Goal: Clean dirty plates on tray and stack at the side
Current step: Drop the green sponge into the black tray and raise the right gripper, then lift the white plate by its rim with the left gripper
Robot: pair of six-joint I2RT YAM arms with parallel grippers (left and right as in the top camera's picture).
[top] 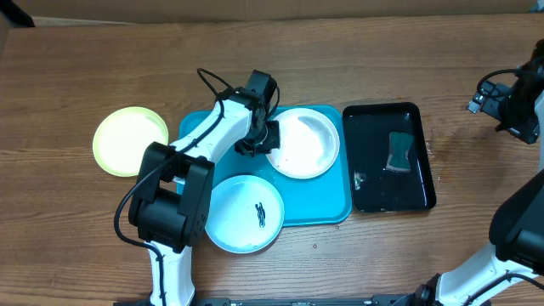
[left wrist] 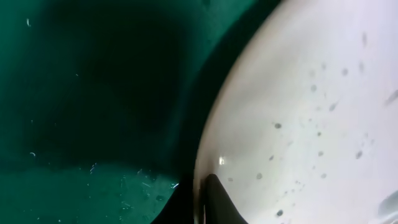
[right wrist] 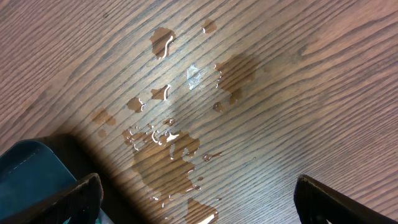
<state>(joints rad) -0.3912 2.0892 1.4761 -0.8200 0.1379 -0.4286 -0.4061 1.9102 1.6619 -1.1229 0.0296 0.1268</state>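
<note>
On the left of the table (top: 68,68) the yellow-green plate (top: 130,140) lies alone, off the tray. The left arm (top: 212,136) rises from its base at the front edge and stretches forward and to the right, wrist bent down at the white plate's left edge. Just right of the base, the light blue plate (top: 245,212), with a black smear, overhangs the front left corner of the turquoise tray (top: 314,200). The white plate (top: 302,142) sits in the tray's far right part. Only the left wrist view shows the grip: the left fingers (left wrist: 217,205) are together, clamped on that plate's rim, with droplets speckling the white surface. Beside the tray stands a black tray (top: 374,136) holding a sponge (top: 401,151). The right arm (top: 523,98) is folded at the far right edge; its wrist view alone shows the right fingers (right wrist: 336,205) wide apart above puddles (right wrist: 168,158) on bare wood
</note>
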